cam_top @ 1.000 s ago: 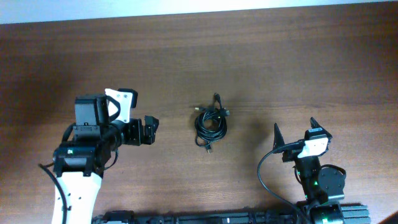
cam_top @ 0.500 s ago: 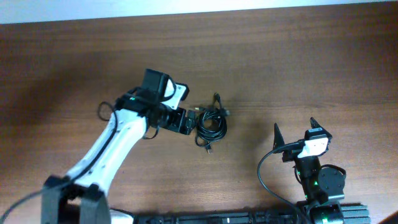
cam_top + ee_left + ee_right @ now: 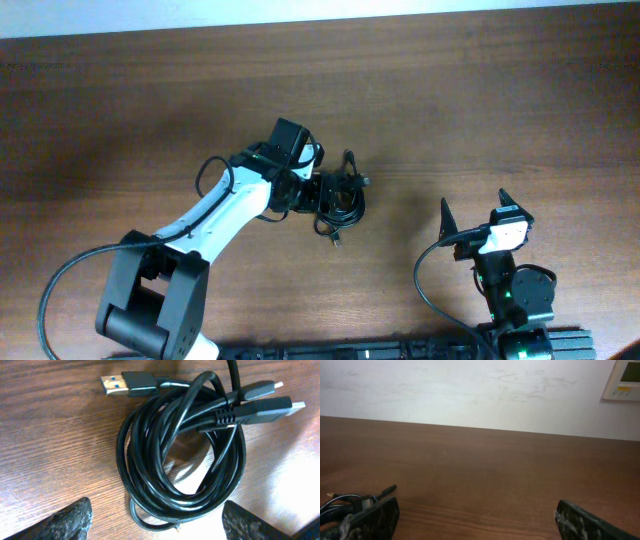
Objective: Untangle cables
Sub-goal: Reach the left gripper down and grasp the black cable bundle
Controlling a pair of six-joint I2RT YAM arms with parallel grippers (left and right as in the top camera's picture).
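The cables (image 3: 342,200) lie as one coiled bundle of thin black cords at the middle of the wooden table. In the left wrist view the coil (image 3: 180,455) fills the frame, with a blue-tipped USB plug (image 3: 127,383) at the top left and two small plugs (image 3: 270,402) at the top right. My left gripper (image 3: 322,195) is open, right at the coil's left side, its fingertips (image 3: 157,525) spread on either side of the coil's near edge. My right gripper (image 3: 472,222) is open and empty at the right front, apart from the cables. A bit of the cables shows in the right wrist view (image 3: 350,500).
The wooden table (image 3: 480,110) runs back to a white wall (image 3: 480,390). A white wall panel (image 3: 622,380) shows at the top right of the right wrist view. The right arm's base (image 3: 515,295) stands at the front edge.
My left arm has swung from the table's left side toward the right, bringing the open gripper up to the coil. The cables and the right arm have not moved.
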